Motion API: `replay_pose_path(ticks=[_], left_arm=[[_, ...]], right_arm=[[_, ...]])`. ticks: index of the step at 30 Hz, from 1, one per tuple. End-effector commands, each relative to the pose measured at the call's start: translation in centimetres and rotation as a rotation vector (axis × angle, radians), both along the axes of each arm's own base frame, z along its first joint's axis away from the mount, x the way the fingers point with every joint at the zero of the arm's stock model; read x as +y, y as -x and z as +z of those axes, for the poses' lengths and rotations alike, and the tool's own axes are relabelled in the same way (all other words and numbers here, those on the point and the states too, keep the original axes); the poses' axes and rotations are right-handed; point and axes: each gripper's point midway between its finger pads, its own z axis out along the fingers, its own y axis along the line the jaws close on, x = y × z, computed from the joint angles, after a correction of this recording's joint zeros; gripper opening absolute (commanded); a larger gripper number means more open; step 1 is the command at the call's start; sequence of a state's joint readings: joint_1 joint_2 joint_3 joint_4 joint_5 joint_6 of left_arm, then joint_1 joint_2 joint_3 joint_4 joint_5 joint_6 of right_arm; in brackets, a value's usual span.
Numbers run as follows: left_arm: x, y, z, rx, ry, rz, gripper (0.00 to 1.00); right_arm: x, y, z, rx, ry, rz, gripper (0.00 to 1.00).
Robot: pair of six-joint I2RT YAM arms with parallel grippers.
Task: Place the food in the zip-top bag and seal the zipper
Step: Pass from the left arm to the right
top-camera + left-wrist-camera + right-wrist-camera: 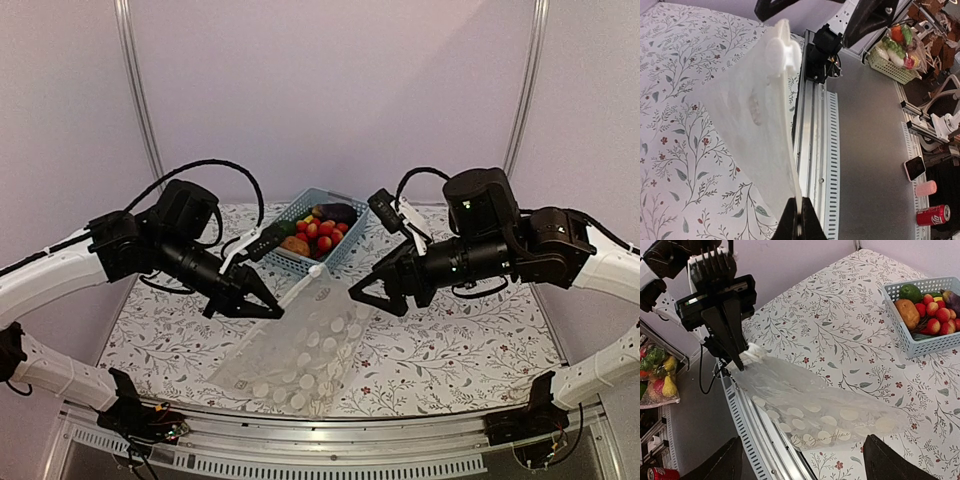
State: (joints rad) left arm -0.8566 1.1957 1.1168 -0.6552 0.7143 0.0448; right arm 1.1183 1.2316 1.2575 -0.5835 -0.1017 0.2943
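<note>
— The zip-top bag point(300, 350): where is it?
— At the front middle of the table point(460, 350). One top corner is lifted, and the rest slopes down to the near edge.

— What lifts it?
— The left gripper point(800, 220). Its jaws are pressed together on the bag's edge, with the film pinched between them.

— And the right gripper point(372, 298)?
— Its fingers are spread wide with nothing between them. It hangs over the table just beside the bag's raised end. I cannot tell whether it touches the plastic.

— Describe the surface and the room.
— The table has a white cover printed with thin grey-green twigs and small red flowers. A ribbed aluminium rail point(815, 150) runs along the near edge. Plain pale lilac walls point(330, 90) stand behind it, with two slim metal poles point(135, 90).

— Where is the food point(320, 232)?
— It is all in the light-blue basket point(935, 345) at the far middle of the table, well apart from the bag. There is a brown potato point(909, 312), a rounded green piece point(910, 291), a cluster of red round pieces point(935, 315) and a dark purple eggplant point(338, 212).

— What are the materials like?
— The bag is clear, floppy film with large white dots, creased and sagging. The basket is stiff plastic, rectangular, with slotted walls.
</note>
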Motion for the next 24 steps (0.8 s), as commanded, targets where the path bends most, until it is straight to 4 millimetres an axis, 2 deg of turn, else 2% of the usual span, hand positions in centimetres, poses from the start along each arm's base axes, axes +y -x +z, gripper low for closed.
replay_pose_path(ticks=[1,5,7,11,20,22,24], left_arm=[[-0.5,3.1,-0.7,0.052,-0.004,-0.127,0.0],[-0.7,4.1,-0.4,0.066,0.009,-0.168,0.0],[-0.7,4.2,-0.2,0.066,0.014,-0.172,0.0],[-0.5,4.6,0.4,0.063,0.032,-0.186,0.0],[-0.6,5.0,0.5,0.085,0.04,-0.202,0.0],[-0.6,4.9,0.4,0.086,0.037,-0.2,0.0],[-0.6,4.9,0.3,0.09,0.035,-0.198,0.0]], right_arm=[[0.5,1.8,2.9,-0.029,-0.047,0.137,0.83],[1.8,2.0,3.3,-0.066,-0.042,0.21,0.78],[2.5,2.1,3.3,-0.07,-0.042,0.24,0.7],[3.8,2.7,2.4,-0.034,-0.034,0.309,0.63],[4.9,3.9,2.0,0.027,-0.05,0.382,0.55],[5.1,4.0,2.0,0.038,-0.05,0.392,0.48],[5.2,4.0,1.8,0.043,-0.048,0.393,0.36]])
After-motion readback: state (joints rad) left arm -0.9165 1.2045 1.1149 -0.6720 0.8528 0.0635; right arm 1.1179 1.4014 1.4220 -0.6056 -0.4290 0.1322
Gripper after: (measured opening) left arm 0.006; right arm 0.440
